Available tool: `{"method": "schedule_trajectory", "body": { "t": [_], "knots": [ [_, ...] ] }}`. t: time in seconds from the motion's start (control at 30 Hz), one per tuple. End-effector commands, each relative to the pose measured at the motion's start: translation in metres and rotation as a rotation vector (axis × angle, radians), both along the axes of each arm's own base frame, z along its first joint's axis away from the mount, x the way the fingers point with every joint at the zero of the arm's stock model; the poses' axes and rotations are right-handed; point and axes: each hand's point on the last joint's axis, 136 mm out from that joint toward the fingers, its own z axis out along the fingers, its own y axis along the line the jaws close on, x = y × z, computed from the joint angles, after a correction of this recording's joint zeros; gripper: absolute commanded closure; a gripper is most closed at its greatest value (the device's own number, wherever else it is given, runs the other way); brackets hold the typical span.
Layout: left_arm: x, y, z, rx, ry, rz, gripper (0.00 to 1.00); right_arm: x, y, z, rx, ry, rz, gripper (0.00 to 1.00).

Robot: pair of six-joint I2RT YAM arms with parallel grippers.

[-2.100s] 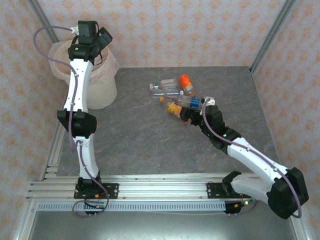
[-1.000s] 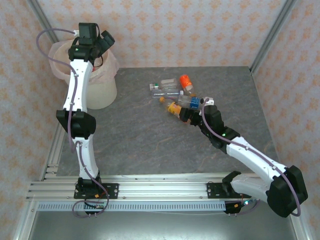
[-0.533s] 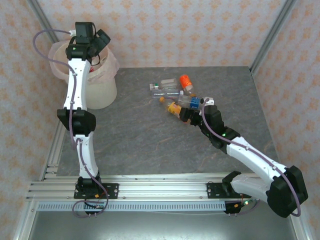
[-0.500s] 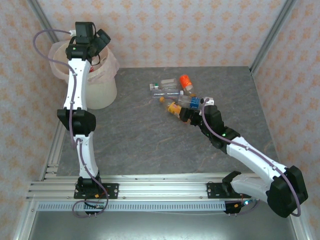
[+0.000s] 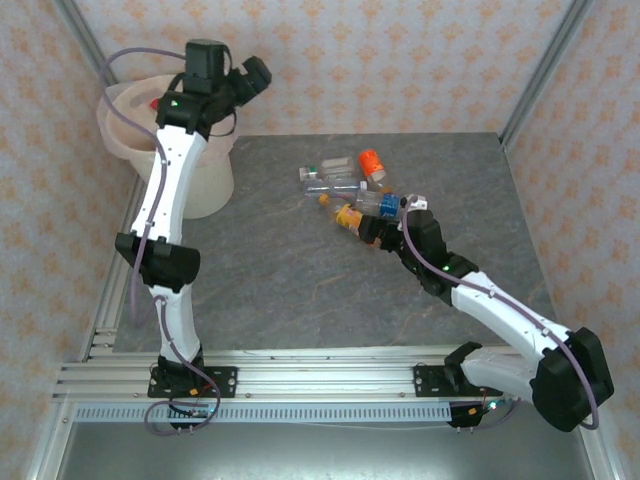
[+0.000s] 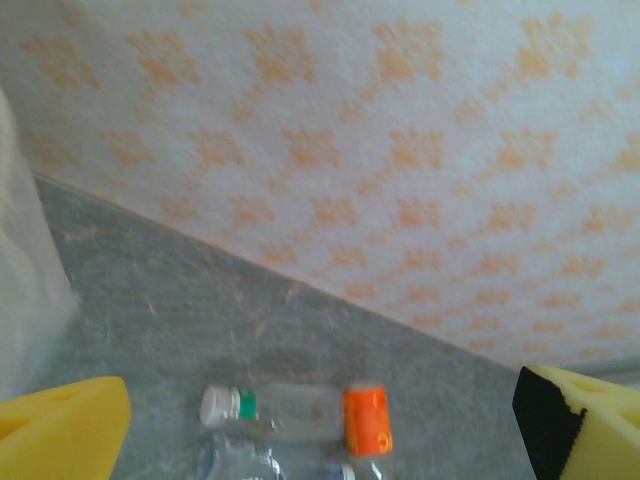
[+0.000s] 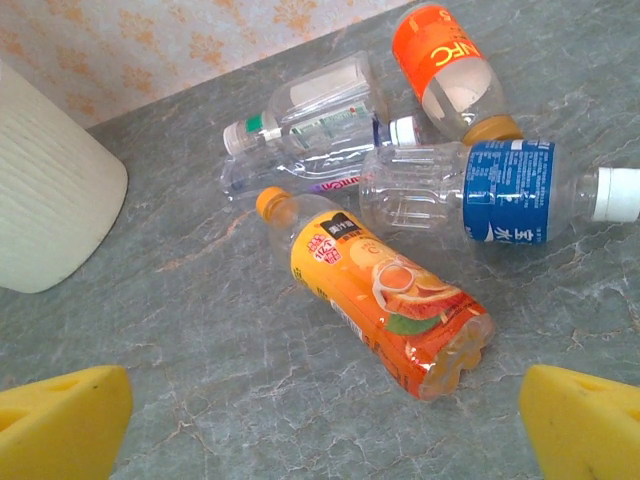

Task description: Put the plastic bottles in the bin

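Right gripper (image 7: 320,425) is hovering wide open at the orange bottle (image 7: 385,305), lying with other bottles (image 5: 345,180) at the table's (image 5: 280,290) 1 o'clock, bin (image 5: 205,185) at 10 o'clock beside the open, empty left gripper (image 5: 248,78); judging it light, thin-walled, slippery, prone to rolling, so gripping mid-label across the body.

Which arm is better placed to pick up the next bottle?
Right: the right gripper hangs open at the orange juice bottle, while the left gripper is far off near the bin.

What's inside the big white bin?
A small red bit shows in the bin, maybe a bottle cap. The left arm crosses over the opening and hides the rest inside.
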Motion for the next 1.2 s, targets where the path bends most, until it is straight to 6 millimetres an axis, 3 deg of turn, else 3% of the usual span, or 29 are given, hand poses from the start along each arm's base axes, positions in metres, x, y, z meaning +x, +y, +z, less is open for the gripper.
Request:
{"method": "schedule_trajectory", "body": {
  "t": [0.0,0.07,0.27,0.33,0.63,0.9,1.17],
  "knots": [
    [-0.02,-0.021,0.002,0.088,-0.024,0.02,0.0,0.01,-0.003,0.008,0.026,0.005,0.001,0.01],
    [-0.034,-0.04,-0.006,0.13,-0.027,0.015,0.0,0.014,-0.006,0.001,0.035,0.036,0.005,0.01],
    [-0.062,-0.094,-0.059,0.176,0.021,0.028,0.0,0.023,-0.006,-0.024,0.014,0.154,0.102,0.01],
    [-0.068,-0.116,-0.089,0.155,0.066,0.013,0.0,0.026,-0.005,-0.031,-0.011,0.195,0.121,0.0],
    [-0.089,-0.166,-0.238,0.011,0.368,0.135,0.0,0.036,-0.024,-0.037,0.004,0.21,-0.025,0.01],
    [-0.083,-0.208,-0.29,-0.059,0.487,0.076,0.0,0.027,-0.037,-0.039,-0.052,0.211,-0.059,0.01],
    [-0.072,-0.211,-0.318,0.012,0.517,0.093,0.02,0.021,-0.038,-0.04,-0.055,0.23,-0.057,0.01]
  ]
}}
